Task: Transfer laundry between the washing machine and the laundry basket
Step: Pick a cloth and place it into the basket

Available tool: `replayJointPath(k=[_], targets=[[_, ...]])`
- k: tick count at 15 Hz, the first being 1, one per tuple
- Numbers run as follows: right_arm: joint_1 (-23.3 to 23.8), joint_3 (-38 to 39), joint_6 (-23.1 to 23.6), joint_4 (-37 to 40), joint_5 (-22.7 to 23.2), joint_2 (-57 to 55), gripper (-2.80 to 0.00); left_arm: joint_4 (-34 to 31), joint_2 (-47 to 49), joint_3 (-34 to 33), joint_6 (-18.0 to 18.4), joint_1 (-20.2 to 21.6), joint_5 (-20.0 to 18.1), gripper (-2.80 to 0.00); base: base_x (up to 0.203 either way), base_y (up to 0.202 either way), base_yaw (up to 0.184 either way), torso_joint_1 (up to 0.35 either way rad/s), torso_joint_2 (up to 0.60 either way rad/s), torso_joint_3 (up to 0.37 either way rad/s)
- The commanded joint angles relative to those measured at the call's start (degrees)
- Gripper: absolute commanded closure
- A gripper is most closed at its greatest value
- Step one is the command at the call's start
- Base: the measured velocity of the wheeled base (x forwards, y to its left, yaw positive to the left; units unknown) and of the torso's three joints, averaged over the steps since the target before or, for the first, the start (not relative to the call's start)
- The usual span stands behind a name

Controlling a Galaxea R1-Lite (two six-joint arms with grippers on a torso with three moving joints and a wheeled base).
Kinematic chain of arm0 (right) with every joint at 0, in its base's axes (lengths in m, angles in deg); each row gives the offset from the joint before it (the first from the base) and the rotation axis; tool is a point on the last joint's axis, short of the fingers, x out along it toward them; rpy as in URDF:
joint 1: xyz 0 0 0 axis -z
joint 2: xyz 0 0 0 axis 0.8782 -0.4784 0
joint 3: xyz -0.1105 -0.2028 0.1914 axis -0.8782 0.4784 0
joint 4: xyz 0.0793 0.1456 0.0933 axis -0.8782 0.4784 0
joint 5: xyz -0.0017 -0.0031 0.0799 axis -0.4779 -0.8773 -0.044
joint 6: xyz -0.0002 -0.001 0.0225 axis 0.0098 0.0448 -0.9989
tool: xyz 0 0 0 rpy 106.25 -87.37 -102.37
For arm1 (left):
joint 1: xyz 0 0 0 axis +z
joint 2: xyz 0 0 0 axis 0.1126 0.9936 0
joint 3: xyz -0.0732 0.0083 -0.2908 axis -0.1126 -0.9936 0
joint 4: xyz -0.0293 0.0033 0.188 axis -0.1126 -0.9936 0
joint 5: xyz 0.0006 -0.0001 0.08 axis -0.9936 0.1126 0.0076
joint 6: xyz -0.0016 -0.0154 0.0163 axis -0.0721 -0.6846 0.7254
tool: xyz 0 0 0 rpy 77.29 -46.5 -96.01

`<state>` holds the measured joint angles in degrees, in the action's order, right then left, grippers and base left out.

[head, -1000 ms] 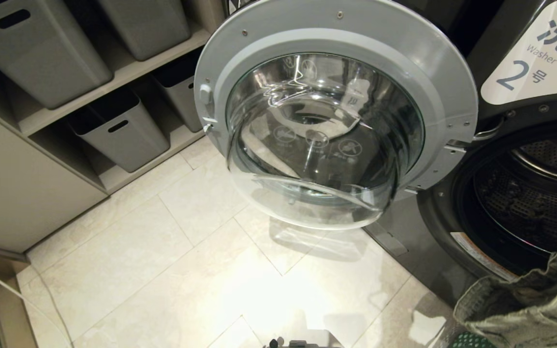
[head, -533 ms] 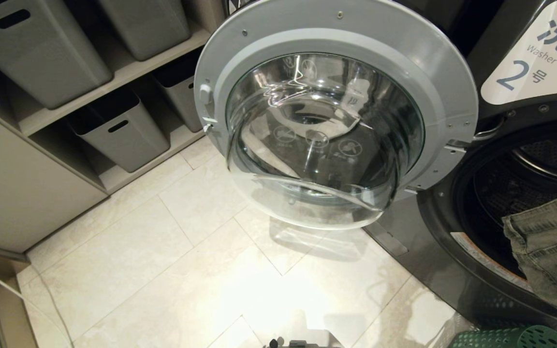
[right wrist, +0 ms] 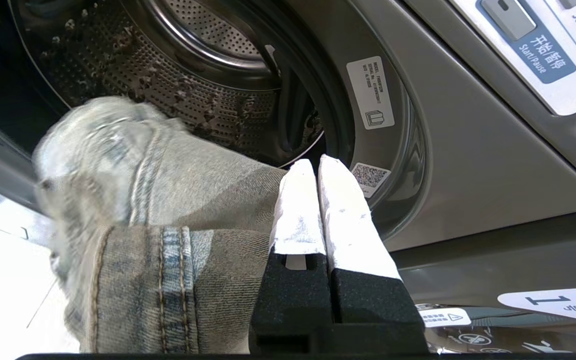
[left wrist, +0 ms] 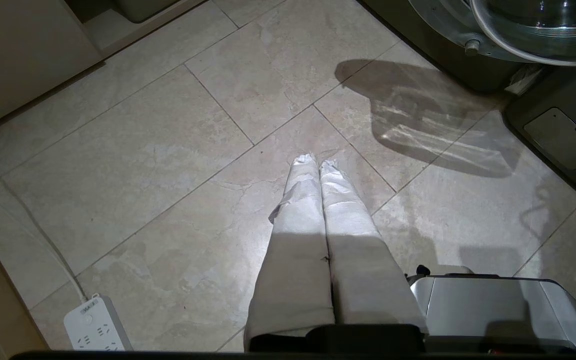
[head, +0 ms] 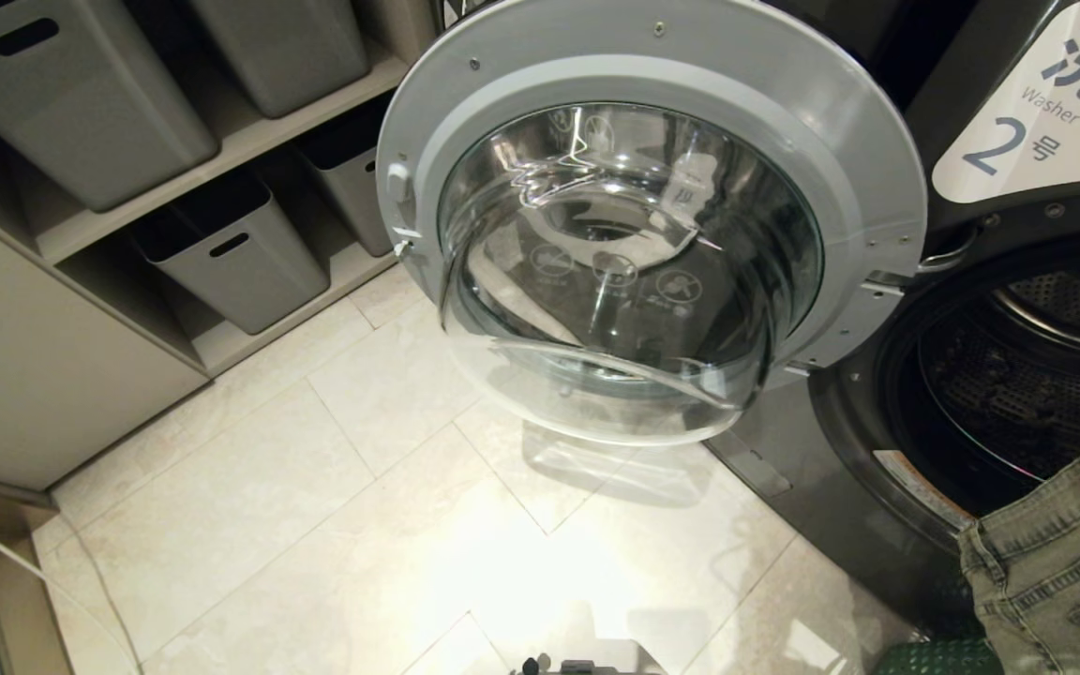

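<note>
The washing machine [head: 887, 487], marked 2, stands at the right with its round glass door [head: 634, 253] swung wide open to the left. Its perforated drum [right wrist: 178, 75] looks bare inside. The laundry [head: 1056, 572], a grey-green denim garment, hangs in the air before the drum's lower lip. In the right wrist view the laundry [right wrist: 168, 200] drapes beside my right gripper [right wrist: 313, 162], which is shut on an edge of it. A sliver of the green laundry basket [head: 934, 656] shows below the garment. My left gripper [left wrist: 314, 161] is parked over the floor, shut and holding nothing.
Grey bins [head: 231, 253] sit on shelves at the left. A white power strip [left wrist: 95, 325] and its cable lie on the tiled floor near the left arm. The open door overhangs the floor. A label marked 1 [right wrist: 558, 302] shows on a neighbouring machine.
The hanging garment rose in front of the drum opening half a second ago and has now dropped back lower, covering most of the basket's rim. The left arm has not moved.
</note>
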<state>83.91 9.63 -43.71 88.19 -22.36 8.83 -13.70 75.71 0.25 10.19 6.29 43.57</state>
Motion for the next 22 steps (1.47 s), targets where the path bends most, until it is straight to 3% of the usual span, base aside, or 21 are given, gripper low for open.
replayJointPath(k=[1,10,22], targets=[[0.01,0.41,0.11,0.00,-0.11,-0.29,0.00,0.02,-0.01,-0.09,0.02,0.01,0.01,0.00,0.000,0.000,0.000,0.000,0.00,0.000],[0.01,0.81,0.22,1.55,0.00,0.10,0.00,0.02,-0.01,-0.09,0.04,0.01,0.01,0.00,0.000,0.000,0.000,0.000,0.00,0.000],[-0.08,3.44,3.80,2.02,5.07,2.81,0.00,0.02,-0.01,-0.09,0.04,0.01,0.01,0.00,0.000,0.000,0.000,0.000,0.00,0.000]])
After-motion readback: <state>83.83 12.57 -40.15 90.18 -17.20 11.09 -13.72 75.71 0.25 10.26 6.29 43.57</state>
